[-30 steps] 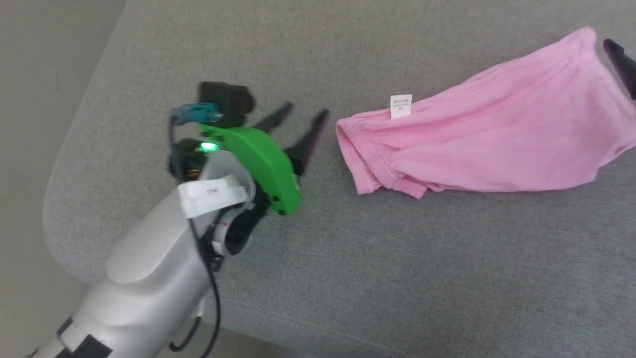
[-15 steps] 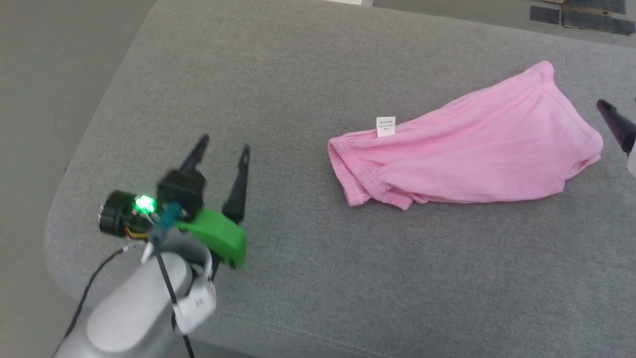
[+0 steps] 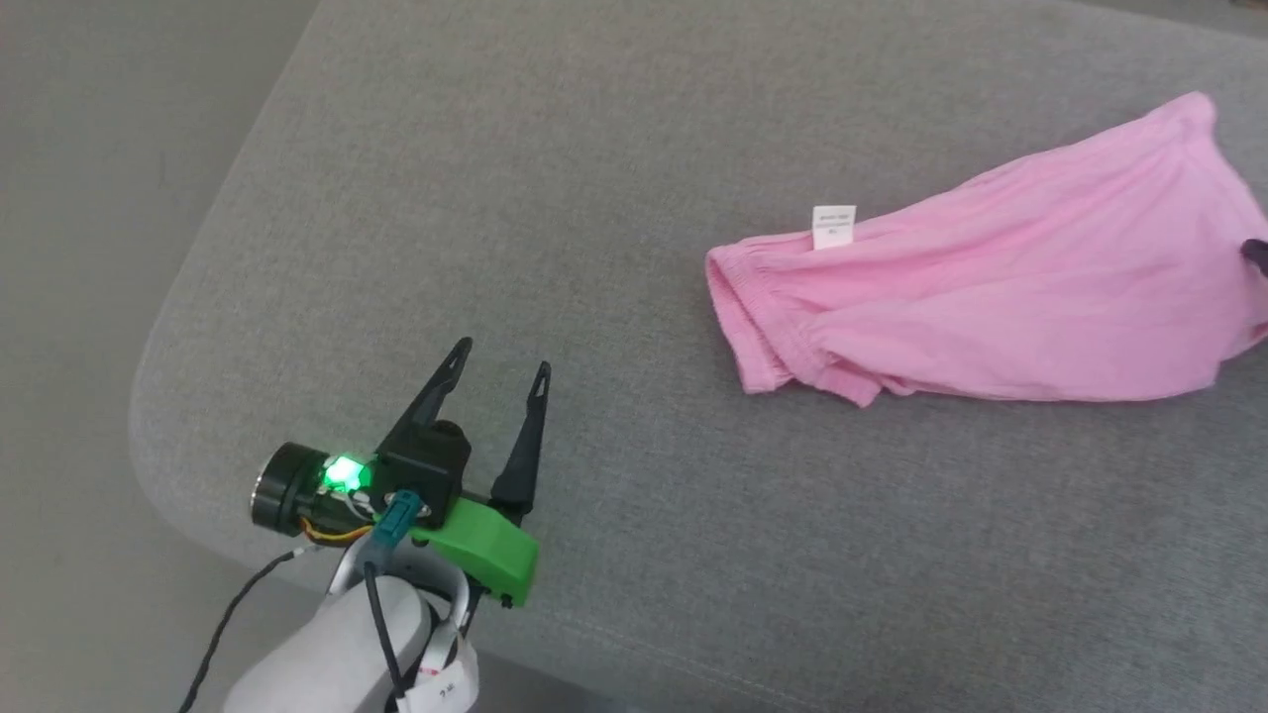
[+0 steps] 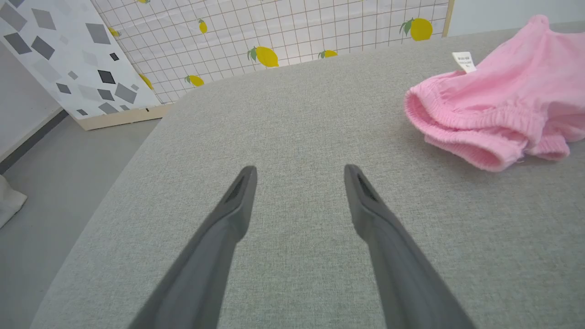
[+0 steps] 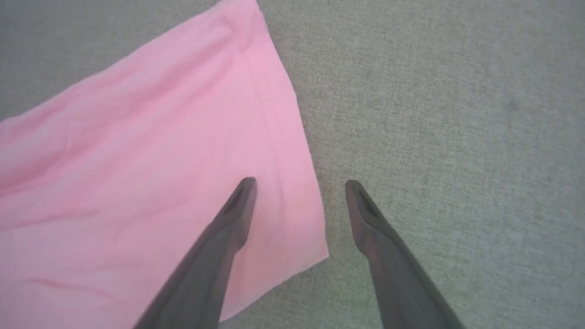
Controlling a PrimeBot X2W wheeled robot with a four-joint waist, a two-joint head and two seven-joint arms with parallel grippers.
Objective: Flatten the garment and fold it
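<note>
The garment [image 3: 1001,297], light pink shorts, lies crumpled lengthwise on the grey cushion, with its gathered waistband [image 3: 763,337] towards the left and a white label [image 3: 833,226] on its far edge. My left gripper [image 3: 501,358] stands open and empty near the cushion's front left, well short of the waistband [image 4: 466,132]. In the left wrist view the garment [image 4: 512,100] lies to the upper right of that gripper [image 4: 299,169]. My right gripper [image 5: 299,182] is open above the garment's [image 5: 137,183] hem edge, one finger over pink cloth and the other over grey. One dark fingertip [image 3: 1256,254] shows at the right edge.
The grey upholstered surface [image 3: 594,198] has a rounded corner [image 3: 149,426] at the near left, with floor [image 3: 79,248] beyond it. Behind the cushion stand a lemon-print grid panel [image 4: 274,27] and a panel with grey diamonds [image 4: 68,59].
My left gripper has drawn back from the waistband towards the near left corner and turned its fingers to point away. The head camera has shifted. The garment lies as before.
</note>
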